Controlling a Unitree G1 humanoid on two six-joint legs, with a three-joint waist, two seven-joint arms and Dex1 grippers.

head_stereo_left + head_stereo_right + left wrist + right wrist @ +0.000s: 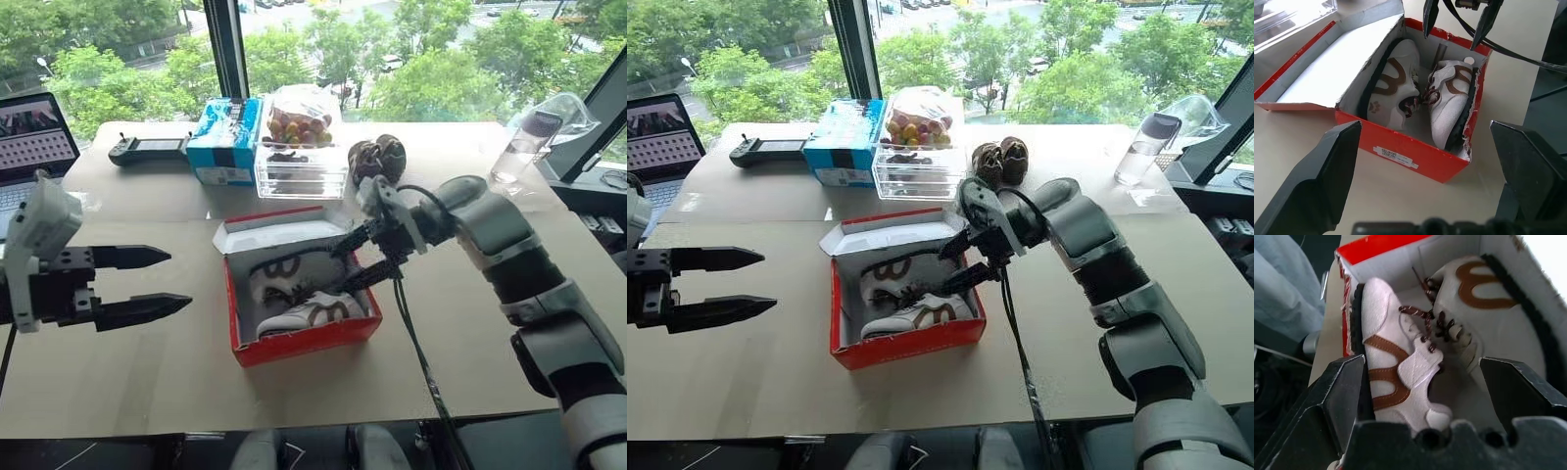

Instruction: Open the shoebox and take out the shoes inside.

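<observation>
Now the shoebox (294,343) stands open on the table (147,372), both shoes (309,313) inside. Right pincer (361,258), spread wide over its rim, should straddle one sneaker before closing; left pincer (147,284) waits open beside it.

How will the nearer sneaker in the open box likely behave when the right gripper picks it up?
The sneaker is small, so probably light. Its laces tangle with the other shoe, which may drag along. The right gripper stands open above it.
</observation>
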